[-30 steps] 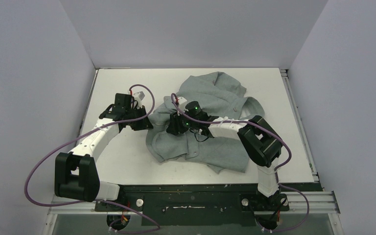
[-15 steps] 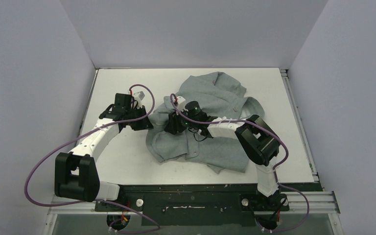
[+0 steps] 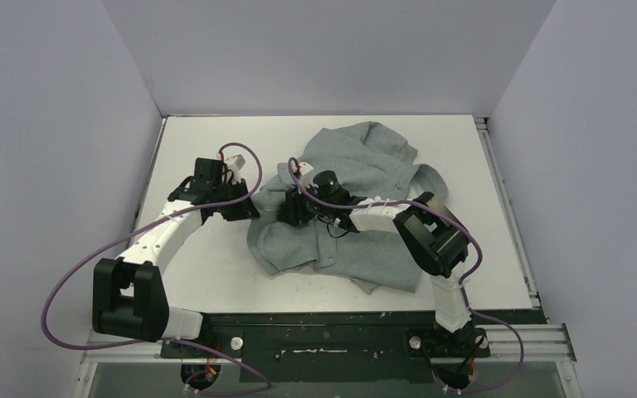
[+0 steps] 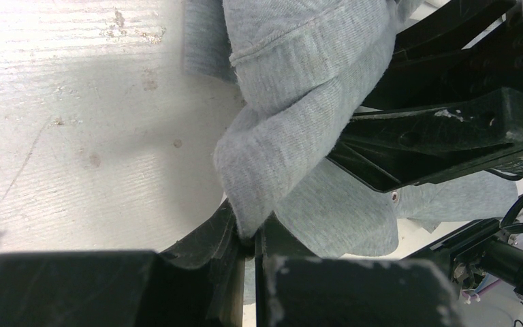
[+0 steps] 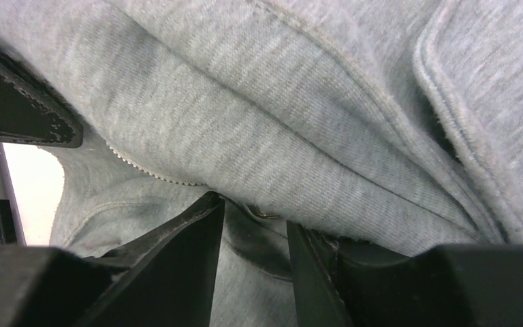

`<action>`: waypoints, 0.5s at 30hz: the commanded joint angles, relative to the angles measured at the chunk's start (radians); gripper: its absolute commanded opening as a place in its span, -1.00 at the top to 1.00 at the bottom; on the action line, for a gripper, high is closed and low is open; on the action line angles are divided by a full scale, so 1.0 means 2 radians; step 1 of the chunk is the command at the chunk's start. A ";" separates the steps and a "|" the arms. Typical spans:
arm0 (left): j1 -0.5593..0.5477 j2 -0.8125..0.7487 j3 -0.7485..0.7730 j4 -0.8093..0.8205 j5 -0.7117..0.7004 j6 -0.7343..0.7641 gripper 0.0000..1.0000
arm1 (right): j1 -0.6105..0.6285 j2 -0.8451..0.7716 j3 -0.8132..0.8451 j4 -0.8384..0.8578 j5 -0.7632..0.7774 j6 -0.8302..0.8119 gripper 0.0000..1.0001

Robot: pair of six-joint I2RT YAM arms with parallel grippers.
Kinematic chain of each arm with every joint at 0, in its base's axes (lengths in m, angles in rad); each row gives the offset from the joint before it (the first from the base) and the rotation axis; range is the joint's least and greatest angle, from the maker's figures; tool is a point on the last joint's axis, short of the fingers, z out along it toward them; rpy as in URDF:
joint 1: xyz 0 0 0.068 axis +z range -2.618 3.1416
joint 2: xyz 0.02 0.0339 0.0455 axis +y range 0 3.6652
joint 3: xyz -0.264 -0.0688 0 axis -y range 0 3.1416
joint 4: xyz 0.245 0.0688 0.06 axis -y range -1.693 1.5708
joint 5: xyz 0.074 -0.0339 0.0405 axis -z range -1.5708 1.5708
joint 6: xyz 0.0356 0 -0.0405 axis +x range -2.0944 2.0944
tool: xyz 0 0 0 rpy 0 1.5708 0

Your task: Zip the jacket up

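Left gripper (image 4: 248, 237) is pinched almost shut on a thick rolled fold of the jacket (image 3: 365, 249), its two black fingers meeting around the soft knit with only a sliver of gap between them. The right gripper (image 5: 255, 216) stands narrow, its chipped matt-black fingers pushed into the cloth with grey fabric filling the slot between them. Whether they actually clamp it I cannot tell.

The table (image 3: 207, 141) is a flat white slab. In the left wrist view its surface is finely grained, scuffed and specked with small brown marks. The jacket lies crumpled across the table's middle and right side, a lumpy, irregular heap of light heather-grey sweatshirt fabric. Its left edge is gathered where the two grippers meet, close beside each other.

Both arms are jointed in glossy white and black segments, and a loose purple cable (image 3: 75, 274) loops along the left one.

In the right wrist view the fleece shows a fine ribbed weave, folded into long rounded ridges with a raised stitched seam. A short curved run of pale zipper teeth (image 5: 150, 174) peeks from under one fold. A small dull metal piece (image 5: 265, 214) sits just above the gap between the right fingers, too hidden to name.
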 commanded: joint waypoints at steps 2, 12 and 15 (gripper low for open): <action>0.003 -0.005 0.012 0.023 0.013 -0.004 1.00 | -0.003 0.013 0.025 0.045 -0.019 0.006 0.39; 0.003 -0.001 0.013 0.023 0.013 -0.004 1.00 | -0.006 -0.005 0.002 0.045 -0.023 0.005 0.78; 0.003 0.001 0.018 0.021 0.012 -0.002 1.00 | -0.010 -0.023 -0.013 0.039 -0.024 0.000 0.88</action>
